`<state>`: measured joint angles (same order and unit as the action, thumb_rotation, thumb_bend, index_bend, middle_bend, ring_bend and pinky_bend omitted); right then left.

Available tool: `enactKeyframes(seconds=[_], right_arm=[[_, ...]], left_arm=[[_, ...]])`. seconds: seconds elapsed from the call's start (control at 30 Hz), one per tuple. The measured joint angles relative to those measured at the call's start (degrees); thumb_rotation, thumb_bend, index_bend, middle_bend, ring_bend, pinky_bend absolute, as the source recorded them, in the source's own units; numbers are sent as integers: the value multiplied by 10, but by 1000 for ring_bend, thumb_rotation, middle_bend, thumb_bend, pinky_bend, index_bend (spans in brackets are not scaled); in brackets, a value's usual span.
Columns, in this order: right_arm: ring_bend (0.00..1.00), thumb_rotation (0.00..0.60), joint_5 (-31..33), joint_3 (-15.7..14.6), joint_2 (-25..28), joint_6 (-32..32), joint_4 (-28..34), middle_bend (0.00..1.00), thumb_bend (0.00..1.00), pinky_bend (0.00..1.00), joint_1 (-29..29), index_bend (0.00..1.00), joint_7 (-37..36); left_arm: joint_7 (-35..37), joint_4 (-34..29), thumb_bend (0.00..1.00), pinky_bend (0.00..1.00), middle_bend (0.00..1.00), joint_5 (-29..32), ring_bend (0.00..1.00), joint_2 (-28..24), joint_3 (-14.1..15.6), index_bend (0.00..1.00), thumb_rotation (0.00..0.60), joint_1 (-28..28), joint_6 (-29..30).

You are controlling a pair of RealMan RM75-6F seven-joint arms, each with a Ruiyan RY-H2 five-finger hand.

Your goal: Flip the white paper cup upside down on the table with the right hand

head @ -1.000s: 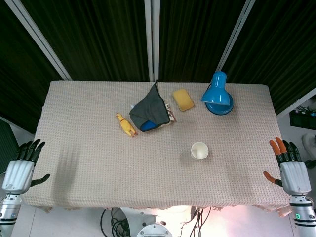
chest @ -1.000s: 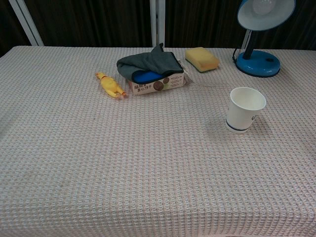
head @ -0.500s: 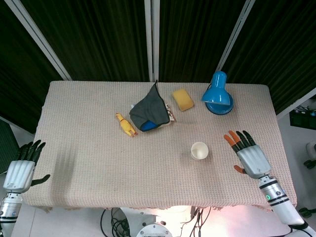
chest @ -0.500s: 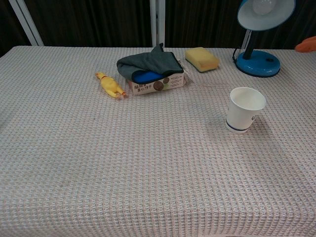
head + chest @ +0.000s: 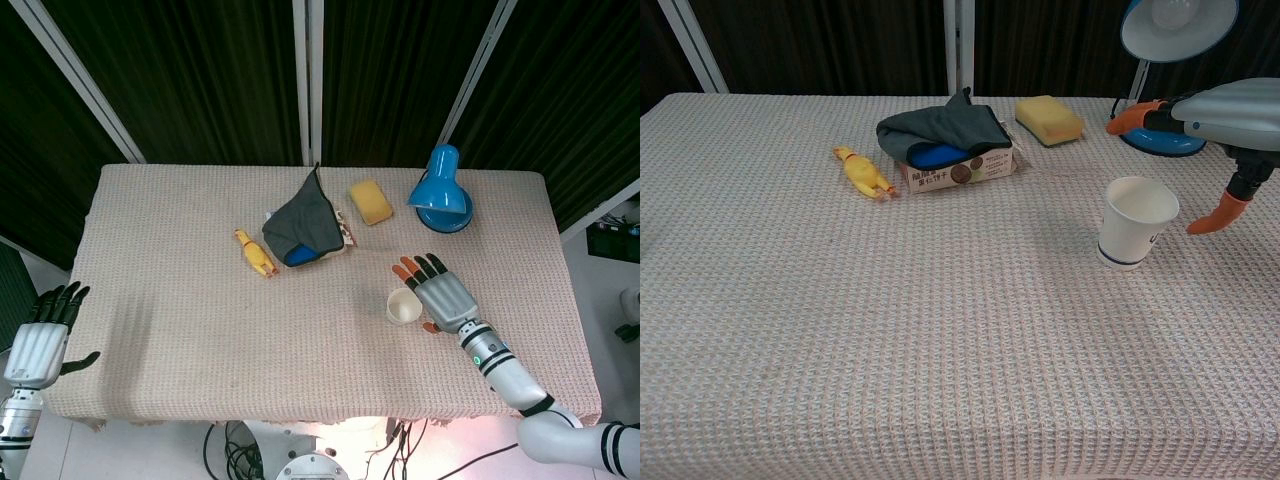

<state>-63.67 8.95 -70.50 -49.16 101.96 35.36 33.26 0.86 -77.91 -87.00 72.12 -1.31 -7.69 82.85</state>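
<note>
The white paper cup (image 5: 403,306) (image 5: 1135,222) stands upright, mouth up, on the beige cloth-covered table (image 5: 180,300), right of the middle. My right hand (image 5: 440,295) (image 5: 1225,120) hovers just right of the cup, fingers spread and orange-tipped, holding nothing and not touching the cup. The thumb points down beside the cup in the chest view. My left hand (image 5: 42,340) hangs off the table's left front corner, fingers apart and empty.
A blue desk lamp (image 5: 440,190) (image 5: 1165,60) stands behind the cup. A yellow sponge (image 5: 371,201), a grey cloth over a small box (image 5: 305,228) and a yellow rubber chicken (image 5: 256,253) lie further back and left.
My right hand has swept leftward from the table's right edge to right beside the cup. The cup and the left hand have stayed put.
</note>
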Motion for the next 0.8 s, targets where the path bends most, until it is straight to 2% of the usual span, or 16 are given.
enactKeyframes(seconds=[0.17, 0.3, 0.53, 0.67, 0.8], right_arm=[[0, 600, 23, -6, -10, 17, -3, 57, 43, 128, 24, 1, 2], [29, 600, 33, -15, -18, 10, -9, 122, 65, 178, 32, 72, 16], [80, 600, 57, -31, -31, 7, -19, 143, 102, 226, 53, 140, 31], [139, 600, 54, -36, -37, 1, -25, 206, 136, 276, 58, 226, 30], [215, 600, 36, -40, -45, -9, -34, 293, 164, 341, 59, 371, 25]], left_arm=[[4, -2, 85, 88, 7, -3, 0, -3, 0, 35, 600, 0, 4], [8, -1, 84, 88, 7, 0, 0, -4, 0, 35, 600, 1, 1], [13, 4, 84, 88, 7, 3, 0, -2, -1, 35, 600, 1, 0], [14, 5, 85, 88, 7, 3, 0, -2, -1, 36, 600, 1, 0], [15, 5, 84, 88, 7, 4, 0, -3, 0, 36, 600, 1, -2]])
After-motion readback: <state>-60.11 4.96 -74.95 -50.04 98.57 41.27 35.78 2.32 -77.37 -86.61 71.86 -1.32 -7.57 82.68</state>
